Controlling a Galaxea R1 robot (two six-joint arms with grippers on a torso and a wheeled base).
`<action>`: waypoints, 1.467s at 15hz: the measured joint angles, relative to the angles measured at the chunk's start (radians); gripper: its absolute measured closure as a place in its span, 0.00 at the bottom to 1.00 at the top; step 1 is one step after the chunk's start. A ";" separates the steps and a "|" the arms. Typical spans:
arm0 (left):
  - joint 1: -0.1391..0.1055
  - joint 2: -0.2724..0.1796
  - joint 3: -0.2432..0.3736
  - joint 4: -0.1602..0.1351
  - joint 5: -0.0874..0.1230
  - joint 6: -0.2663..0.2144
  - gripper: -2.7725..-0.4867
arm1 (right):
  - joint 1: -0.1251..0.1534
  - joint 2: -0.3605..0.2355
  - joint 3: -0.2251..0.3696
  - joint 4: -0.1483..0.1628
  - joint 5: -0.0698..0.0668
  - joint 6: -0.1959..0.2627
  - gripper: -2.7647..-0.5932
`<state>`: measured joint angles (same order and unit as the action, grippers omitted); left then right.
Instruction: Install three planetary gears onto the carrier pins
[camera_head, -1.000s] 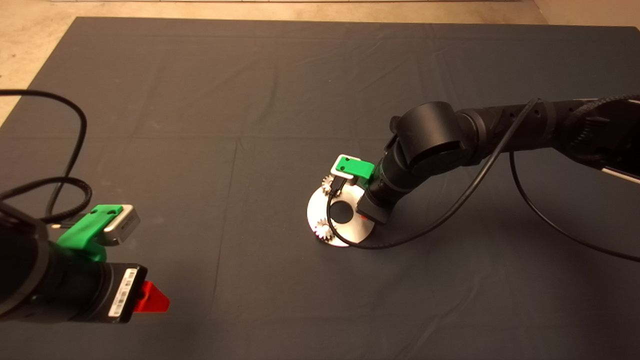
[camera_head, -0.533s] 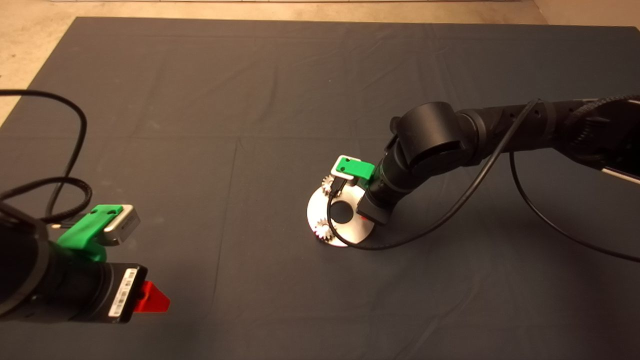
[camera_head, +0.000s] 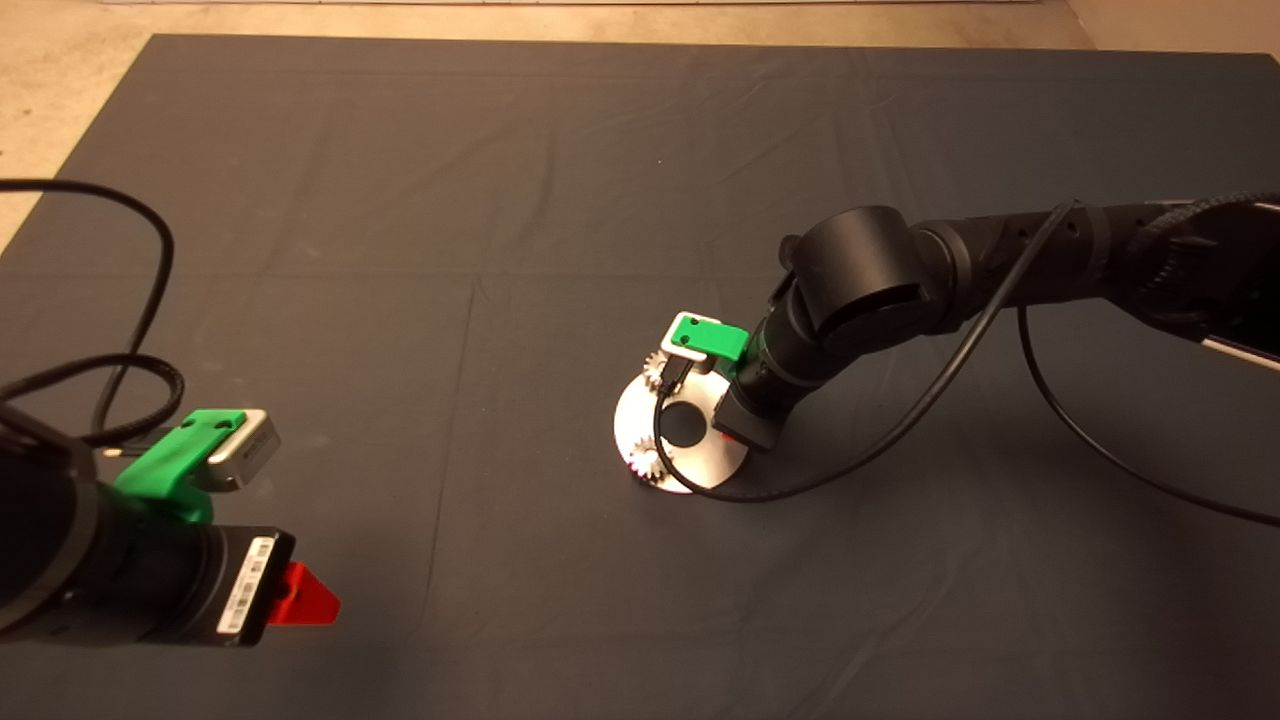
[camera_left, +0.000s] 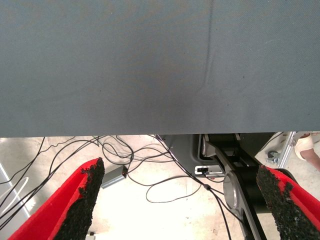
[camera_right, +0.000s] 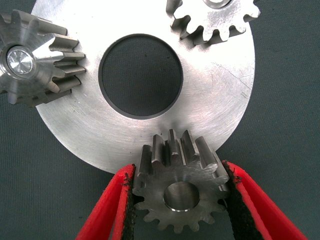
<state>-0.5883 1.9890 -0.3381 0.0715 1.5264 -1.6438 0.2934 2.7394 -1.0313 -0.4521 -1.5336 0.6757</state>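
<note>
Right pincer (camera_right: 179, 200) grips a planetary gear (camera_right: 177, 187) at the disc (camera_right: 210, 107) edge.

Three toothed silvery planetary gears (camera_right: 176, 192) on shiny holed disc (camera_right: 210, 110): seated at 9 and 1 o'clock, third at 6 o'clock rim.

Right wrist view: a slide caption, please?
Right tool grips the third gear at the disc's edge; two gears already sit on pins.
</note>
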 joint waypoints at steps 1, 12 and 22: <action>0.000 0.000 0.000 0.000 0.000 0.000 0.26 | 0.000 0.000 0.000 0.000 0.000 -0.002 0.78; 0.000 0.000 0.000 0.000 0.000 0.000 0.26 | -0.007 -0.017 0.024 0.011 0.007 -0.003 0.78; 0.000 0.000 0.000 0.000 0.000 0.000 0.26 | -0.008 -0.037 0.035 0.025 0.023 -0.006 0.78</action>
<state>-0.5883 1.9887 -0.3381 0.0711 1.5264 -1.6438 0.2855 2.7028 -0.9966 -0.4270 -1.5111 0.6696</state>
